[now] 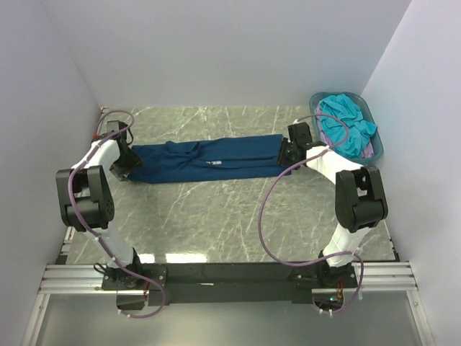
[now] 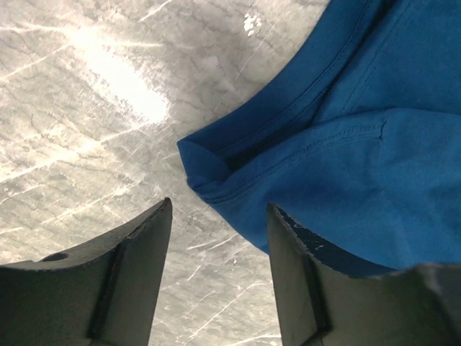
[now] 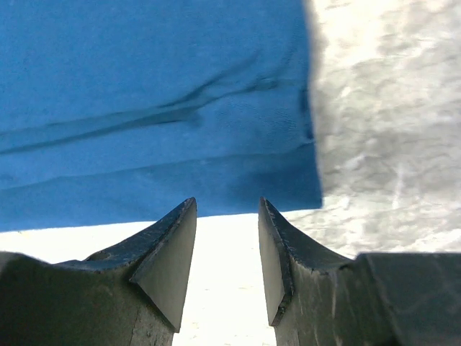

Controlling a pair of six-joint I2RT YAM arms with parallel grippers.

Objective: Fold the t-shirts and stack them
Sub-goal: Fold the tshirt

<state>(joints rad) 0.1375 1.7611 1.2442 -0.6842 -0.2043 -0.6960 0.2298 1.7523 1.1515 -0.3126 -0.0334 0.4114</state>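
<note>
Navy t-shirt (image 1: 209,160) lying as long band on table (image 1: 216,223), left gripper (image 2: 220,213) spread and empty at one end, right gripper (image 3: 227,209) spread and empty at other, turquoise t-shirt (image 1: 344,121) in basket (image 1: 338,94)

The overhead view is bright and even, lit softly from above. The white walls wash pale, shadows are faint, and a pale sheen lies on the table (image 1: 216,216) low in the centre. Detail there is sharp.

In the left wrist view a hard glare burns out the marble at upper left, while the left gripper (image 2: 220,205) along the bottom is dark and soft-edged.

In the right wrist view the surface below the navy t-shirt (image 3: 144,108) is blown to plain white at lower centre. The right gripper (image 3: 227,202) is nearly black, and the stone at right is blurred.
</note>
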